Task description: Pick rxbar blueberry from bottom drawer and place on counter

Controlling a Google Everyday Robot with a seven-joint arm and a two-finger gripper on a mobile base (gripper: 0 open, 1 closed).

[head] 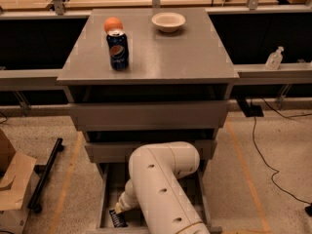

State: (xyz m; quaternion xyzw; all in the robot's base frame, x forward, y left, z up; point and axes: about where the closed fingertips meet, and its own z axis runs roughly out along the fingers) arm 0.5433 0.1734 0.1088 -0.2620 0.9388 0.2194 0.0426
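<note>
The bottom drawer is pulled open at the foot of the grey cabinet. My white arm reaches down into it. The gripper is at the drawer's front left, right over the rxbar blueberry, a small dark bar with white lettering lying on the drawer floor. The arm hides most of the drawer's inside. The counter is the grey cabinet top above.
On the counter stand a blue Pepsi can, an orange behind it and a white bowl. Two upper drawers sit above. A cardboard box and black bar lie left; a cable runs right.
</note>
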